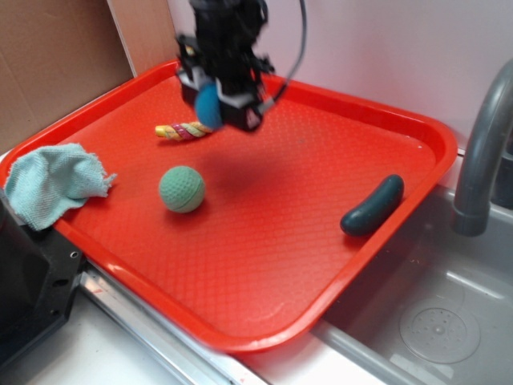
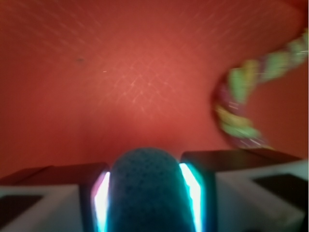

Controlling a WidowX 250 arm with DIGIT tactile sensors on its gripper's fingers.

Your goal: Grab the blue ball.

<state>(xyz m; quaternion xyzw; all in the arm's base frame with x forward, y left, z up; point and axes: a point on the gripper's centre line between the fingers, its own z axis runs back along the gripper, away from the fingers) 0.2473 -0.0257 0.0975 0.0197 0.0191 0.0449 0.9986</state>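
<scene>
the blue ball [image 1: 208, 106] is held between the two fingers of the pincer [image 1: 218, 108], which is closed on it from both sides. in the wrist view the ball [image 2: 149, 191] fills the gap between the dark fingers [image 2: 94, 193], with its dimpled surface pressed against both pads. in the exterior view the ball is seen raised above the red tray [image 1: 401, 120], with a soft shadow cast on the tray floor below it, so the ball is judged to be clear of the surface.

taking the tray as landmark: the ball hangs over its far part, just above and beside the striped rope toy [image 1: 186, 130], which lies on the tray floor. the green ball [image 1: 182, 189] rests nearer the tray's middle, well apart from the pincer. a dark green cucumber-like piece [image 1: 373, 206] lies against the tray's right rim, and a pale cloth [image 1: 52, 183] is draped over its left rim. a grey faucet [image 1: 485, 144] and a sink [image 1: 437, 321] are seen beyond the right rim.

the step in hand is judged to be the grasp itself, apparently achieved, with the lift under way or done. for the next move, a steady squeeze is called for, since a round dimpled ball could be squeezed out sideways; any further lift is best made straight upward, away from the rope toy.
</scene>
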